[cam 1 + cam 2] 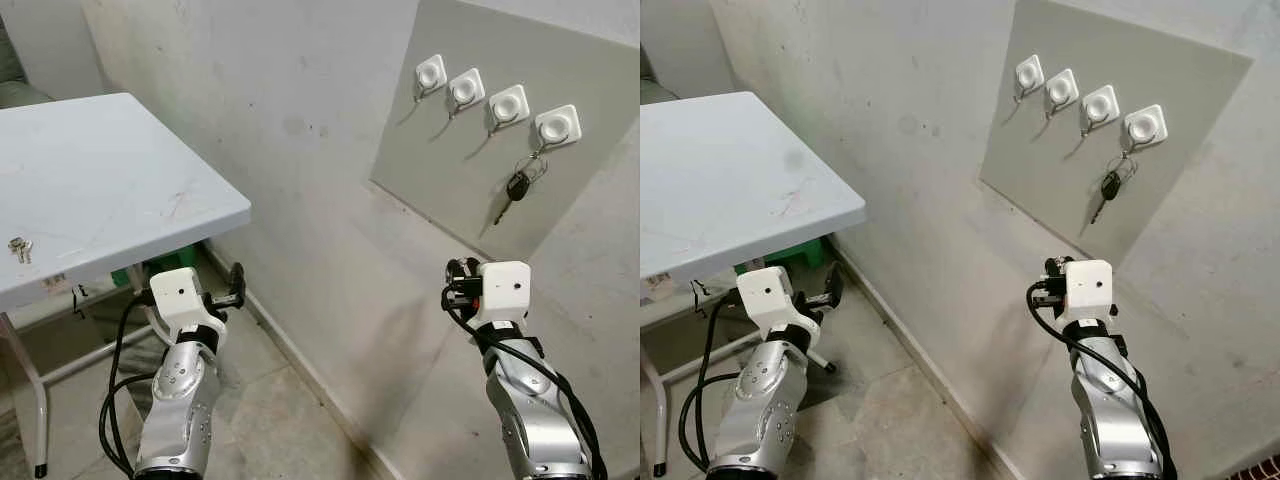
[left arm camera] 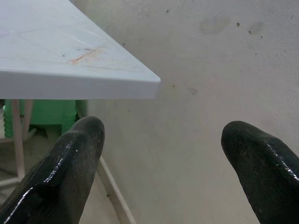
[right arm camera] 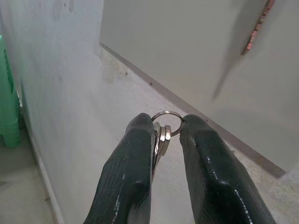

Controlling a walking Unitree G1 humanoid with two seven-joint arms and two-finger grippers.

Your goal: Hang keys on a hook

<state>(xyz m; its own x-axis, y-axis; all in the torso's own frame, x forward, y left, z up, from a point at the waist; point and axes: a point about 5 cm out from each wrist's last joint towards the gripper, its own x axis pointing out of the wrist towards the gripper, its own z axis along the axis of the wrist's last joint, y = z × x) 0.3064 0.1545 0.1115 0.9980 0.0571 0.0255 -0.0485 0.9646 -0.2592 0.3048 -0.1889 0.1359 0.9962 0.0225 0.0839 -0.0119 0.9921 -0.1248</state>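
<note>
The right gripper (image 3: 164,133), raised toward the wall, pinches a small silver key ring with keys (image 3: 162,135). At one o'clock above it hangs the grey square board (image 1: 470,160) with four white hooks (image 1: 509,105). The left gripper (image 2: 163,154), fingers spread, sits below the white table's corner (image 1: 235,205), near the bare wall.

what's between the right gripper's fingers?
A set of keys on a silver ring, clamped in the right gripper. The ring's top loop pokes out above the fingertips; the blades below are hidden by the fingers.
</note>
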